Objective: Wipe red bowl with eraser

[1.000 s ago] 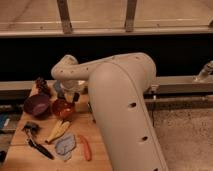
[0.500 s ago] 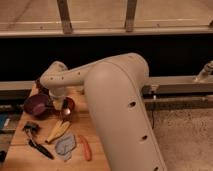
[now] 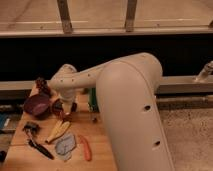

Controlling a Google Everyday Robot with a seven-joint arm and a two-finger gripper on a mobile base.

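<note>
Reaching in from the right, the big white arm (image 3: 131, 95) hangs over the wood table (image 3: 15, 148). Its gripper (image 3: 63, 106) points down into the red bowl (image 3: 56, 109), with its fingers pressed together. The red bowl sits on the far part of the table, just right of the purple bowl (image 3: 36, 104). Nearer lie a banana (image 3: 59, 130), a gray cloth (image 3: 65, 145), an orange stick (image 3: 85, 147) and a black brush (image 3: 39, 147).

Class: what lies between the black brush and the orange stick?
A grey cloth, in the camera view. The end effector sits over the red bowl.
</note>
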